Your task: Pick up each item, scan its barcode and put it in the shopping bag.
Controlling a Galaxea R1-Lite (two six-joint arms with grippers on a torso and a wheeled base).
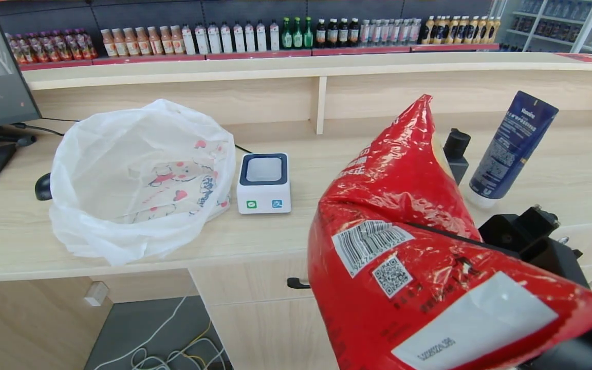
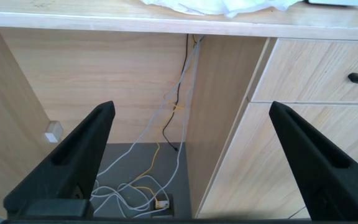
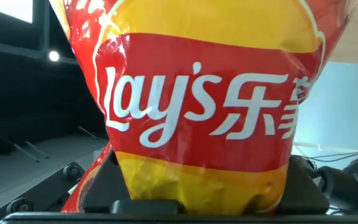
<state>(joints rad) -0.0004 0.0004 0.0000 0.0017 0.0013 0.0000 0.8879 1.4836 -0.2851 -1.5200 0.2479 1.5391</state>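
aloft, right claw (image 3: pixel 201 190) pinches crinkly glossy red chip bag (image 1: pixel 419 246).

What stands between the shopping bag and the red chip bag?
The white scanner, beside the shopping bag and left of the chip bag, in the head view.

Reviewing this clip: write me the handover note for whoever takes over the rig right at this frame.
Right gripper: shut on the chip bag, held up to the right of the scanner. The barcode faces the head camera, not the scanner.
Left gripper: open, empty, in front of the counter.
Shopping bag: open on the counter, left of the scanner; I cannot tell if anything is inside.
Blue tube: standing on its cap at the counter's right.
Done: chips picked up.
Left: scan and bag the chips, then the tube.
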